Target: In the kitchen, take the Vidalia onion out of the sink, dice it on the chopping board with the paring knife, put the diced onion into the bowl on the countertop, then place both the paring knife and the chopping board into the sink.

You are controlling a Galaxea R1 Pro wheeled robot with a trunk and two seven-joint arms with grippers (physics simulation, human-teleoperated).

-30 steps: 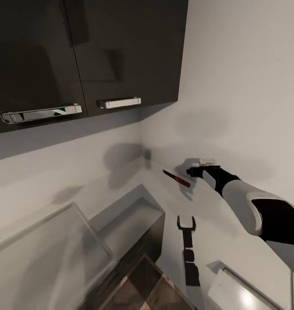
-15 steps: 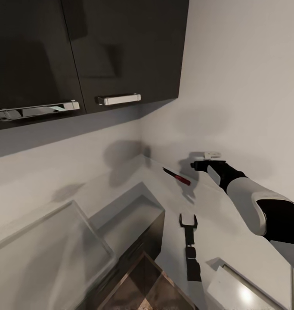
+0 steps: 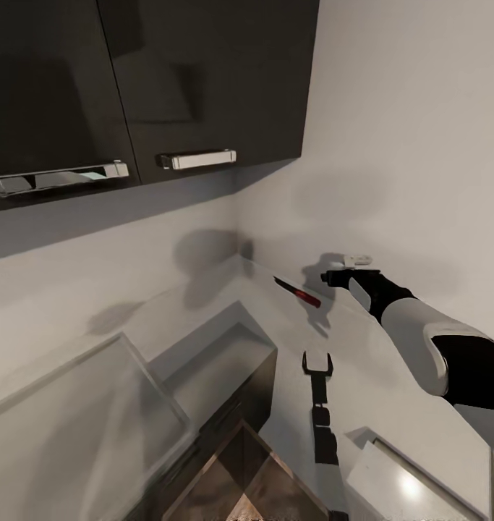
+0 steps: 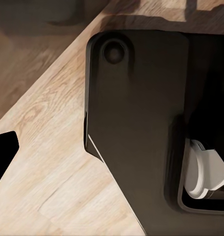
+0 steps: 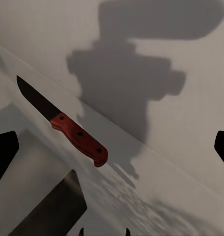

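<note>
Head view, nearest to farthest. At the lower edge lies the wooden floor [image 3: 265,481], flanked by dark lower cabinet fronts [image 3: 236,412]. The left gripper [image 3: 317,359] hangs low over the wooden floor; its two fingers [image 3: 305,360] stand apart, released, with nothing between them. In the left wrist view a dark rounded panel [image 4: 136,123] lies over light wood flooring [image 4: 48,162].

Farther on, the right arm [image 3: 420,340] reaches from the right edge toward the corner of the room. The right gripper [image 3: 332,277] is raised above the tabletop near the white side wall [image 3: 413,145]; in the right wrist view its dark fingertips [image 5: 4,152] sit at opposite edges, spread wide, grasping nothing.

The paring knife [image 3: 297,291] [image 5: 65,123] lies on the tabletop close to the wall, just beside the right gripper and apart from it, its dark blade pointing toward the corner and its red handle toward the robot.

Farthest and highest, dark wall cabinets [image 3: 203,79] carry chrome bar handles [image 3: 197,158].
</note>
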